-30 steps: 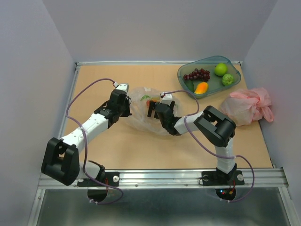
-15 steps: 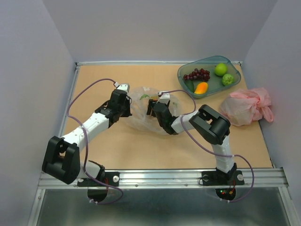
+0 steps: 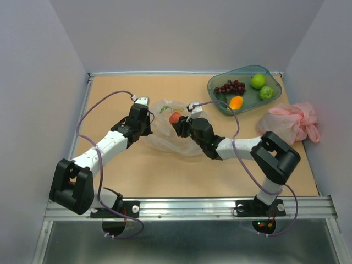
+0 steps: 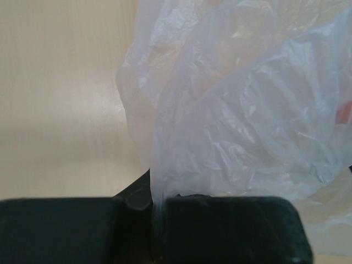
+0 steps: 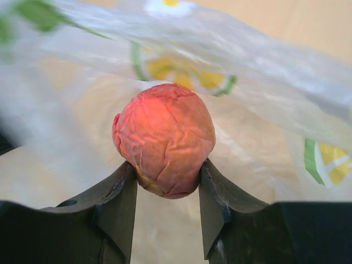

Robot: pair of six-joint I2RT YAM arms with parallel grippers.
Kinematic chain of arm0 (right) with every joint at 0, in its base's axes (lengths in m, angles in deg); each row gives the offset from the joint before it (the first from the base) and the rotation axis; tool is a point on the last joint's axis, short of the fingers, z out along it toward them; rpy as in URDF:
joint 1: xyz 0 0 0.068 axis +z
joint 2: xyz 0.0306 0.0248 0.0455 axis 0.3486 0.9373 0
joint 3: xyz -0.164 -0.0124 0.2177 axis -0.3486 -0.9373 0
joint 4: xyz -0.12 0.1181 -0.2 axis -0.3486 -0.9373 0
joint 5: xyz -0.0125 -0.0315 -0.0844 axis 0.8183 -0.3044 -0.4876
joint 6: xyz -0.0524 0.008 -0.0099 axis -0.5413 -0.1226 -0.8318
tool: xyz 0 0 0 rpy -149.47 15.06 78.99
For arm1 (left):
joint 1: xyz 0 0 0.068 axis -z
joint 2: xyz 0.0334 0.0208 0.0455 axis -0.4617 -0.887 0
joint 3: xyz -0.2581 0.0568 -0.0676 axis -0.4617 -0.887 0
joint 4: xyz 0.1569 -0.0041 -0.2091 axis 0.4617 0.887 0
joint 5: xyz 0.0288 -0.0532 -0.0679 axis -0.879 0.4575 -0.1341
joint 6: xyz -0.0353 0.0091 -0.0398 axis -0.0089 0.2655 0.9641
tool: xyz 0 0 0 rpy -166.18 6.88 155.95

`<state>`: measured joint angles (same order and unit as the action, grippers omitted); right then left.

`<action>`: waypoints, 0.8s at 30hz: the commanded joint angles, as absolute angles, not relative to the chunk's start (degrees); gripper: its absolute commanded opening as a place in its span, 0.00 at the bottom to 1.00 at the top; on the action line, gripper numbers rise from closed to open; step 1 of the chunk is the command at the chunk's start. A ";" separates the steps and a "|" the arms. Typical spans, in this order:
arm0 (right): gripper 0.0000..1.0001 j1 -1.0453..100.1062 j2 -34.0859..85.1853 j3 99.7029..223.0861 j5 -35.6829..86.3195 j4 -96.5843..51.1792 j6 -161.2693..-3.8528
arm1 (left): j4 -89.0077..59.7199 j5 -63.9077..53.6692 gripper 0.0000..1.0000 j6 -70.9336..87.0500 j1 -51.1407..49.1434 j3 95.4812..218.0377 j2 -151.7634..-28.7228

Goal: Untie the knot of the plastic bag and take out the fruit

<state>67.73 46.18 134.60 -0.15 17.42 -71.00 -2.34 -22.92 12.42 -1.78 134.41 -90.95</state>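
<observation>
The clear plastic bag (image 3: 171, 132) lies crumpled mid-table, with green and yellow print showing on it (image 5: 181, 74). My left gripper (image 3: 144, 125) is shut on a pinch of its film (image 4: 158, 206) at the bag's left edge. A small wrinkled orange-red fruit (image 5: 164, 146) sits between the tips of my right gripper (image 5: 165, 184), both fingers touching its sides. From above, that fruit (image 3: 175, 117) is at the bag's upper part, at the left end of the right gripper (image 3: 179, 125). Grapes (image 3: 231, 87), two green fruits (image 3: 258, 81) and a mango-like fruit (image 3: 235, 102) lie in the teal tray (image 3: 219, 101).
A knotted pink plastic bag (image 3: 290, 122) lies right of the tray's front edge. Grey walls close in the table on left, back and right. A metal rail (image 3: 187, 206) with both arm bases runs along the near edge.
The right gripper has closed from wide open onto the orange-red fruit and pulled it up out of the bag's folds; the right elbow has swung right. The left arm has held still.
</observation>
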 commanded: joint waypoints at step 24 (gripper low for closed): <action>0.01 48.99 19.61 147.37 -9.47 -13.41 -80.59 | -2.43 -25.77 0.00 13.62 -8.25 136.18 -85.85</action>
<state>56.52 17.00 142.66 1.38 -13.05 -81.89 -1.71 -25.43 13.49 -8.12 134.52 -88.13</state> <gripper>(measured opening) 0.509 0.080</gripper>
